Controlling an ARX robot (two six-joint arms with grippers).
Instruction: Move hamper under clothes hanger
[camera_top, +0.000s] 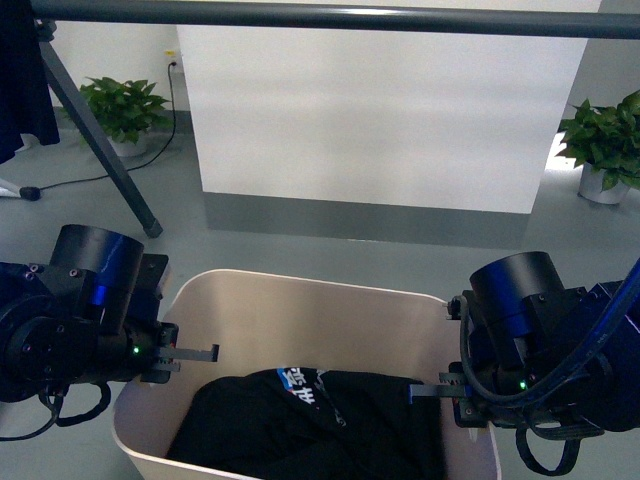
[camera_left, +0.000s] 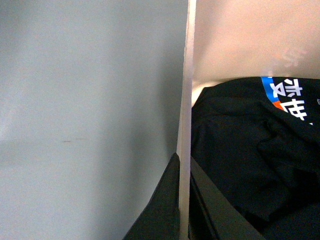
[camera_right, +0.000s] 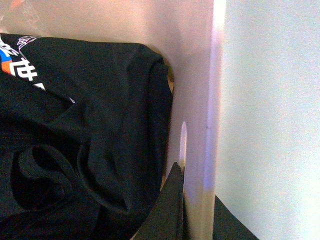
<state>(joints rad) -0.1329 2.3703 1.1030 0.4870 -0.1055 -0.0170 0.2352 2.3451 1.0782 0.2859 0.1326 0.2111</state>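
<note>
Front view shows the beige plastic rectangular hamper, its side walls pinched by the left gripper and right gripper, seemingly almost beneath the dark grey metal garment-rack bar, with only final placing and release to do.

soft even indoor light; sun patch on floor far right; wrist views blurry, hamper rim glaring.

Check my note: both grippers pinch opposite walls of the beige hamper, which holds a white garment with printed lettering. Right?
Not quite: the garment is black, not white, as the front view shows. The rest holds: the left gripper and right gripper each pinch a wall of the beige hamper, and the garment carries printed lettering.
</note>
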